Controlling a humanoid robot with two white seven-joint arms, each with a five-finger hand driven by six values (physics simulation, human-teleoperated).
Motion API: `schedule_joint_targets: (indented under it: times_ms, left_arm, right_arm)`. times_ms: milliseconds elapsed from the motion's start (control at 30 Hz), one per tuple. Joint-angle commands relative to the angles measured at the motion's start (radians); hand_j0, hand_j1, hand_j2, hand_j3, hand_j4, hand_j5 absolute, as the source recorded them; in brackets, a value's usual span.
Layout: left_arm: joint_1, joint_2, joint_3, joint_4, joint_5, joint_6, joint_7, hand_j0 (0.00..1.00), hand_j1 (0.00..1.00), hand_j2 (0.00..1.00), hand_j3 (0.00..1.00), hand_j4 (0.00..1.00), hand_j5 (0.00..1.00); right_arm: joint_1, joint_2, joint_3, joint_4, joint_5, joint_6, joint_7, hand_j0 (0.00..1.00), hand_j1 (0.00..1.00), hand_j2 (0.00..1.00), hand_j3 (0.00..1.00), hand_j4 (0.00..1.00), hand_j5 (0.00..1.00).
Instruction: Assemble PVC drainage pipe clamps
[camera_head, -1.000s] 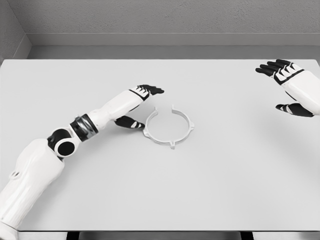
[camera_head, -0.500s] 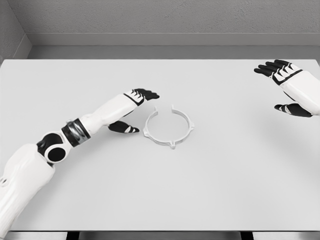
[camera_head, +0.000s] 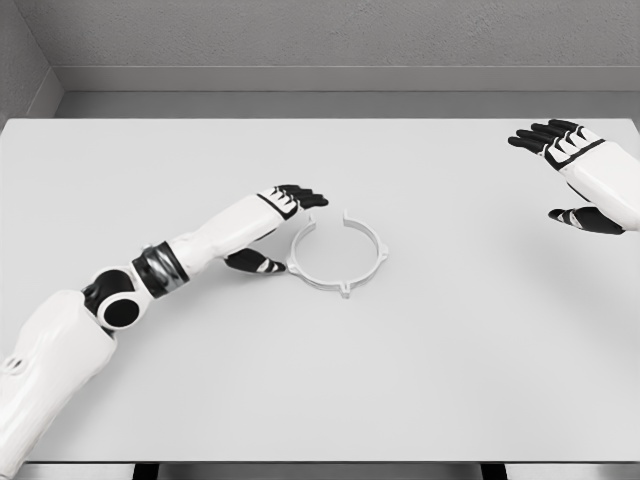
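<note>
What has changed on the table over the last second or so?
The left hand drew back from the white ring, then came toward it again; it is now beside the ring's left edge, fingers open, holding nothing. Whether the thumb touches the ring is unclear. The ring has not moved on the table, and the right hand has stayed open at the far right.

Open table, one ring near centre

The clamp ring (camera_head: 337, 256) lies mid-frame on the table (camera_head: 420, 380); left hand (camera_head: 278, 225) crowds its left side, right side and lower frame stay open.
</note>
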Motion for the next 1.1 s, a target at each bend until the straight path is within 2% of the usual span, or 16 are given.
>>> schedule_joint_targets:
  times_ms: [0,267,633,1067]
  left_arm:
    - [0.0,-0.006,0.0,0.001,0.005,0.0,0.001,1.0,1.0,1.0,1.0,1.0,1.0]
    - [-0.003,-0.021,0.0,0.008,0.0,0.0,0.001,1.0,1.0,1.0,1.0,1.0,1.0]
    - [-0.003,-0.086,0.008,0.033,0.0,0.0,0.001,1.0,1.0,1.0,1.0,1.0,1.0]
    - [-0.009,-0.09,0.011,0.05,0.003,0.0,0.001,1.0,1.0,1.0,1.0,1.0,1.0]
  right_arm:
    - [0.0,-0.001,0.0,0.0,-0.006,0.001,-0.001,1.0,1.0,1.0,1.0,1.0,1.0]
    - [0.0,-0.001,0.0,0.0,-0.006,0.001,-0.001,1.0,1.0,1.0,1.0,1.0,1.0]
    - [0.0,-0.001,0.0,0.0,-0.008,0.001,-0.001,1.0,1.0,1.0,1.0,1.0,1.0]
    - [0.0,-0.001,0.0,0.0,-0.006,0.001,-0.001,1.0,1.0,1.0,1.0,1.0,1.0]
